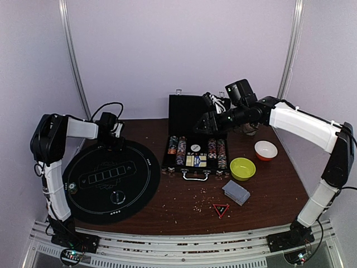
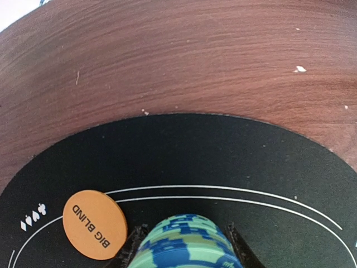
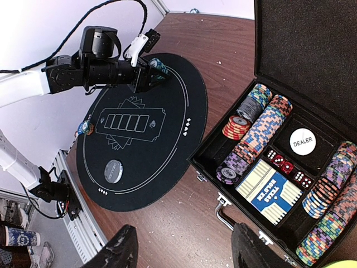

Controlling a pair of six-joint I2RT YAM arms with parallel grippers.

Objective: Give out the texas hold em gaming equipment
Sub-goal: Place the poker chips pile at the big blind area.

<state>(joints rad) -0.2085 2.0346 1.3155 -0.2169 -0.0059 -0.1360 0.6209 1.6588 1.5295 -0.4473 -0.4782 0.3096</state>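
Observation:
My left gripper (image 2: pixel 184 248) is shut on a small stack of blue-and-teal poker chips (image 2: pixel 184 234), held just over the far edge of the round black mat (image 2: pixel 223 162). An orange BIG BLIND disc (image 2: pixel 95 224) lies on the mat just left of it. In the top view the left gripper (image 1: pixel 114 135) is at the mat's (image 1: pixel 111 176) far rim. My right gripper (image 3: pixel 187 251) is open and empty, above the table in front of the open black case (image 3: pixel 223 167) of chips (image 3: pixel 262 125). A clear dealer disc (image 1: pixel 117 196) lies on the mat. A grey-blue deck (image 1: pixel 236 191) lies right of centre.
The case (image 1: pixel 195 153) also holds a Texas Hold'em card box (image 3: pixel 273 192), red dice (image 3: pixel 284 164) and a white DEALER disc (image 3: pixel 303 141). A yellow-green bowl (image 1: pixel 242 168), an orange-and-white bowl (image 1: pixel 265 149) and a red triangle (image 1: pixel 221 210) lie to the right. A few chips (image 1: pixel 72 187) sit at the mat's left edge.

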